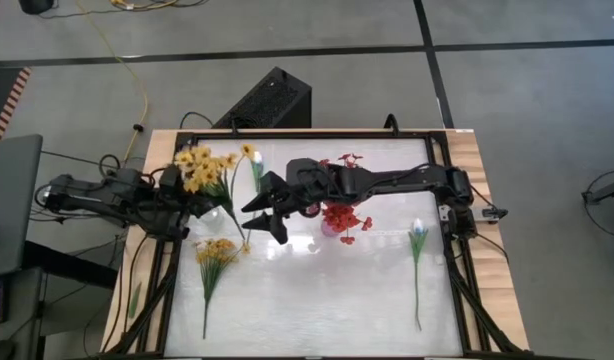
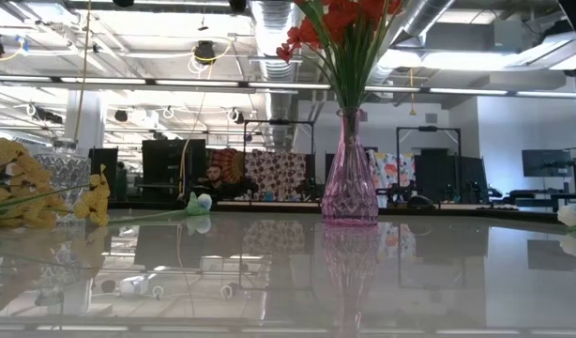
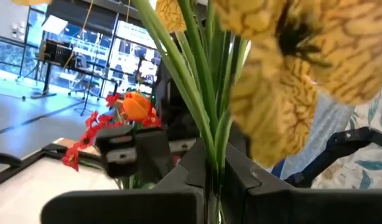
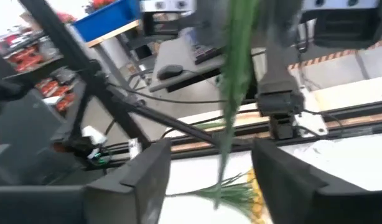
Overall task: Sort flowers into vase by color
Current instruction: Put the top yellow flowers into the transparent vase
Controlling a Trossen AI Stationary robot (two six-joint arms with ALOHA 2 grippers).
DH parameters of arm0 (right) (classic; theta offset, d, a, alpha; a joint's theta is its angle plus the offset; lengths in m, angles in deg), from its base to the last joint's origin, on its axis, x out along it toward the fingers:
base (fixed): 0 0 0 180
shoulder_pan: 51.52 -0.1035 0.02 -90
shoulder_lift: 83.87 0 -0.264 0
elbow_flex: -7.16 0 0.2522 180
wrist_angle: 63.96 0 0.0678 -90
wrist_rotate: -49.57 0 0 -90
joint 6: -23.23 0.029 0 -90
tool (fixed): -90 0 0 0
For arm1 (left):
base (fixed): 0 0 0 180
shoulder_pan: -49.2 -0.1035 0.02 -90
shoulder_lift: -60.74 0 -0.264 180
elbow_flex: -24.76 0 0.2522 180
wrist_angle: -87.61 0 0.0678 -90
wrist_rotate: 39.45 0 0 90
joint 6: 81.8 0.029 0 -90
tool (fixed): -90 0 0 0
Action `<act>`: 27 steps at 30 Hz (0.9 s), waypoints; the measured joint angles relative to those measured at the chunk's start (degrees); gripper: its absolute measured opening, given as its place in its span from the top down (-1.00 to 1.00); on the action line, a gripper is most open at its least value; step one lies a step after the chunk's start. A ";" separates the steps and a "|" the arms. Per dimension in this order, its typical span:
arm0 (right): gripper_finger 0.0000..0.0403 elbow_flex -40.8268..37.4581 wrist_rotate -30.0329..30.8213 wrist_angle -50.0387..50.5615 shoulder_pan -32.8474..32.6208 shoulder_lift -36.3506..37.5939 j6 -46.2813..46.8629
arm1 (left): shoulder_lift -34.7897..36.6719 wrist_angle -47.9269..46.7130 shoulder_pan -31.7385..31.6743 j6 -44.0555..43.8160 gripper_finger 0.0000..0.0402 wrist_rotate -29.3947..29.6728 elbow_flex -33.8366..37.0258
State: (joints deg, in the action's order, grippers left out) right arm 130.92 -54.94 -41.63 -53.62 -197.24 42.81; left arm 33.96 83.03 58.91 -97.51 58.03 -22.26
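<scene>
While the right gripper (image 1: 267,208) reaches across the table's middle toward the left side, its fingers stand spread; in the right wrist view a green stem (image 4: 231,81) hangs between them, and contact cannot be confirmed. Judgement: it is tending a yellow stem near the clear vase (image 1: 219,212), either just let go or about to be taken.

Left gripper (image 1: 202,205) sits just beside that clear vase; its own view shows yellow blossoms (image 3: 290,68) and stems rising right above the fingers. The fingers are closed.

Sorting so far, judged by colour: yellow sprays (image 1: 202,168) are not yet in the clear vase, red sprays (image 1: 339,215) stand in the pink vase (image 2: 349,183) mid-table. An orange bud (image 3: 136,106) shows among the red.

Not yet placed: a yellow bunch (image 1: 215,255) lying near the left front, a white tulip (image 1: 418,232) lying at right, well apart from both vases.

Surface: glossy white tabletop (image 1: 317,300), reflective, dark-framed. Room: open workshop, ceiling ducts, a seated person (image 2: 213,178) far behind.
</scene>
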 joint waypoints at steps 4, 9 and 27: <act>-0.41 0.09 -4.64 2.41 0.75 2.19 -0.12 | 2.44 -12.95 0.00 0.17 0.98 0.36 -4.88; -0.42 0.05 -4.99 6.85 1.10 4.06 -0.56 | 3.27 -36.30 0.02 -0.52 0.99 3.66 -13.58; -0.42 0.06 -3.06 11.14 -3.15 4.38 -4.64 | 9.97 -53.53 0.00 -2.32 1.00 27.82 -8.18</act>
State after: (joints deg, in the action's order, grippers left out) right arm 130.98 -58.00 -30.49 -56.77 -192.86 38.17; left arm 43.93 29.51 58.91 -99.83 85.85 -30.44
